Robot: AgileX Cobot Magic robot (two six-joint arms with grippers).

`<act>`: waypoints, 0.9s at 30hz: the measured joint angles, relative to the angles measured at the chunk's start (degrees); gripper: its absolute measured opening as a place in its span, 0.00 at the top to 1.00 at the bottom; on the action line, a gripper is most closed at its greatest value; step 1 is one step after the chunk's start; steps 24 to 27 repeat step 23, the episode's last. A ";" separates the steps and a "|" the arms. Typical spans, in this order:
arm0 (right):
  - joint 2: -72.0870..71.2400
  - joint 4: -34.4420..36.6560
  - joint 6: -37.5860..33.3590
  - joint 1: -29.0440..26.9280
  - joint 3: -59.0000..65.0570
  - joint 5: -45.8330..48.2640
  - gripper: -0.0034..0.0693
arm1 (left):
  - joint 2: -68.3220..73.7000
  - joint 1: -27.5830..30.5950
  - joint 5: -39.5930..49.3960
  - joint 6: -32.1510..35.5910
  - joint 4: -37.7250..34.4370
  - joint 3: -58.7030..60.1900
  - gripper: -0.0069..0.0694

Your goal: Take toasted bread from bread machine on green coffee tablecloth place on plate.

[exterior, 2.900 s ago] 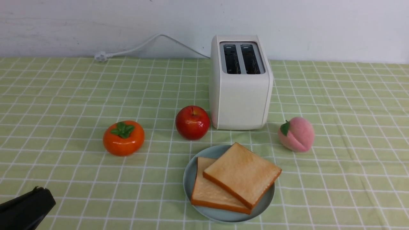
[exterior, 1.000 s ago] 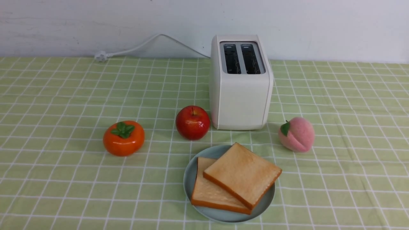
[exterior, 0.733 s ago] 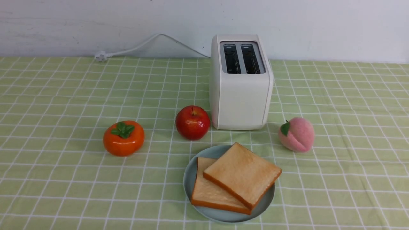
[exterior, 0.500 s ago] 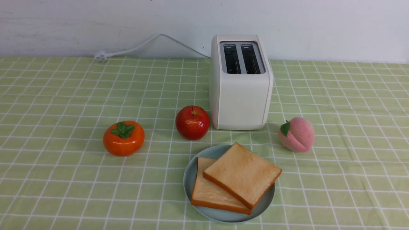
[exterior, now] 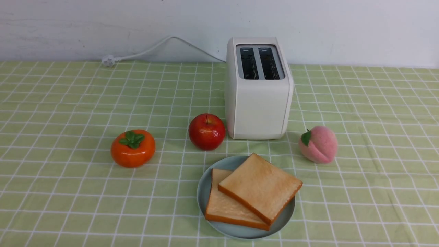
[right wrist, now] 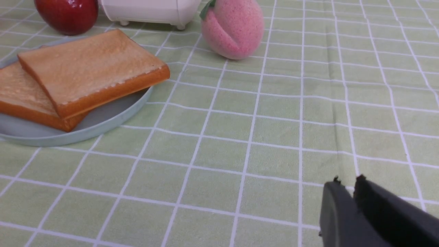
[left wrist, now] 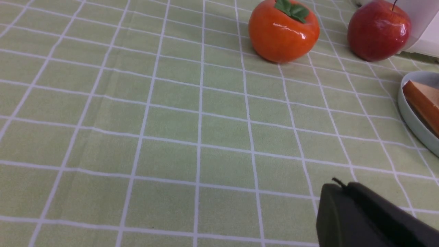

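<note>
Front view is showing you the green coffee tablecloth (exterior: 68,192) lying bare across its whole left and right flanks and along the near edge, with neither arm inside this view. The bread machine (exterior: 258,103) is standing toward the back wall, both top slots dark and unoccupied, its power cord (exterior: 151,49) trailing off to the left. Just in front of it the plate (exterior: 203,192) is carrying both slices of toasted bread (exterior: 259,187), the upper slice overlapping the lower and reaching past the plate's right rim. You are seeing an apple (exterior: 206,131) close beside the toaster's left front corner, a persimmon (exterior: 132,148) farther left, and a peach (exterior: 318,144) to the right of the plate.

Left gripper (left wrist: 337,187) is hanging over bare cloth with its jaws pressed together, gripping nothing. Right gripper (right wrist: 346,183) is showing only a thin slit between its fingertips, touching nothing, with the plate well clear of it.
</note>
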 joint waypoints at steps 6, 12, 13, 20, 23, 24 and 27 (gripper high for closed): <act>0.00 0.00 0.00 0.00 0.00 0.00 0.84 | 0.00 0.00 0.00 0.00 0.00 0.00 0.91; 0.00 0.00 0.00 0.00 0.00 0.00 0.83 | 0.00 0.00 0.00 0.00 0.00 0.00 0.90; 0.00 0.00 0.00 0.00 0.00 0.00 0.82 | 0.00 0.00 0.00 0.00 0.00 0.00 0.90; 0.00 0.00 0.00 0.00 0.00 0.00 0.81 | 0.00 0.00 0.00 0.00 0.00 0.00 0.90; 0.00 0.00 0.00 0.00 0.00 0.00 0.81 | 0.00 0.00 0.00 0.00 0.00 0.00 0.90; 0.00 0.00 0.00 0.00 0.00 0.00 0.81 | 0.00 0.00 0.00 0.00 0.00 0.00 0.90; 0.00 0.00 0.00 0.00 0.00 0.00 0.81 | 0.00 0.00 0.00 0.00 0.00 0.00 0.90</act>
